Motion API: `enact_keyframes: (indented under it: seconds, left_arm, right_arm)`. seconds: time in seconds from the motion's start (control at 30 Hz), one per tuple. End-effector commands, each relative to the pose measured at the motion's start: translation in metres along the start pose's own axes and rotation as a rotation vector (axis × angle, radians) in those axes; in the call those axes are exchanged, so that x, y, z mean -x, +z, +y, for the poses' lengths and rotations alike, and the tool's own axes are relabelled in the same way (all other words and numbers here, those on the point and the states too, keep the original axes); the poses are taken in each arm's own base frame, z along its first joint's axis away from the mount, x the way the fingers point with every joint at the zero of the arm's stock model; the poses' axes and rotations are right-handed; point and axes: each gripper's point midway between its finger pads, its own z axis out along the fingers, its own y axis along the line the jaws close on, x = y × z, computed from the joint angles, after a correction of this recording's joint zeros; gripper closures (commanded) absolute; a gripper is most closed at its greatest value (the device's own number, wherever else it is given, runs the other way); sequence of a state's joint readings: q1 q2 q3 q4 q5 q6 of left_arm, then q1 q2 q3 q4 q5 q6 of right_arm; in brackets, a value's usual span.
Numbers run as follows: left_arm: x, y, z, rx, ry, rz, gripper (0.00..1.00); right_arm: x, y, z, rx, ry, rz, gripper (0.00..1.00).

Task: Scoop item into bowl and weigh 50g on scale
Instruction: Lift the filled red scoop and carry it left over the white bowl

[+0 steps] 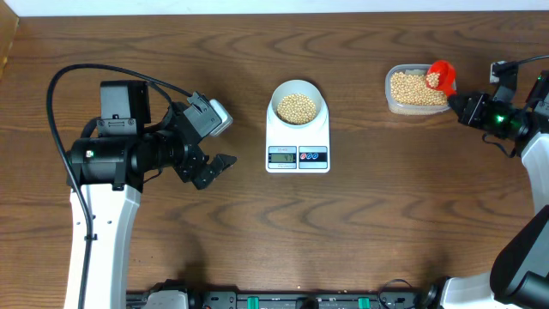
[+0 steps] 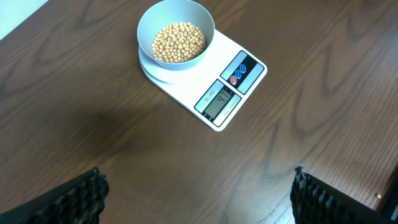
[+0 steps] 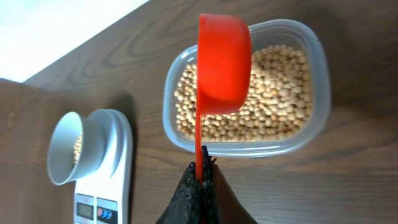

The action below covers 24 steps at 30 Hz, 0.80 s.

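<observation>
The pale blue bowl (image 1: 275, 99) (image 2: 146, 25) stands on the white scale (image 1: 298, 137) (image 2: 249, 84), partly filled with tan beans (image 1: 297, 106) (image 2: 179, 42). My right gripper (image 1: 457, 105) (image 3: 202, 169) is shut on the handle of a red scoop (image 1: 441, 77) (image 3: 224, 62). The scoop hangs over a clear tub (image 1: 390, 86) (image 3: 317, 81) of beans (image 3: 280, 93) at the far right, and the overhead view shows a few beans in its cup. My left gripper (image 1: 221, 140) (image 2: 198, 177) hovers left of the scale, open, with only bare wood between its fingers.
The scale's display and three round buttons (image 1: 312, 155) face the front edge. The left arm's black cable (image 1: 64, 81) loops over the table's left side. Pale floor shows past the table's far edge (image 3: 56, 37).
</observation>
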<state>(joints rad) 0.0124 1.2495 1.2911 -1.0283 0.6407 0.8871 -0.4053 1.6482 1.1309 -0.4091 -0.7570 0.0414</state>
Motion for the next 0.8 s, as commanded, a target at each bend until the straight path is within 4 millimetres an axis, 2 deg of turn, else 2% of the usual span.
enact_keyframes:
  seconds: [0.0,0.1,0.27,0.37,0.5,0.77]
  left_arm:
    - [0.001,-0.002,0.003,0.008,-0.007,0.002,0.04]
    - [0.001,-0.001,0.003,0.008,-0.007,0.002,0.04]
    - [0.001,-0.002,0.003,0.008,-0.007,0.002,0.04]
    - [0.001,-0.001,0.003,0.008,-0.007,0.002,0.04]
    - [0.001,-0.001,0.003,0.008,-0.007,0.002,0.04]
    - [0.001,-0.002,0.003,0.008,-0.007,0.002,0.04]
  right_arm:
    - [0.006,-0.009,0.018,0.072,0.008,-0.022,0.99]
    - [0.005,-0.006,0.023,0.083,0.019,-0.015,0.99]
    - [0.005,0.006,0.047,0.136,-0.012,-0.006,0.99]
    - [0.003,0.017,0.066,0.17,-0.059,0.005,0.99]
    - [-0.009,0.035,0.106,0.24,-0.143,0.042,0.99]
    - [-0.032,0.054,0.155,0.325,-0.232,0.102,0.99]
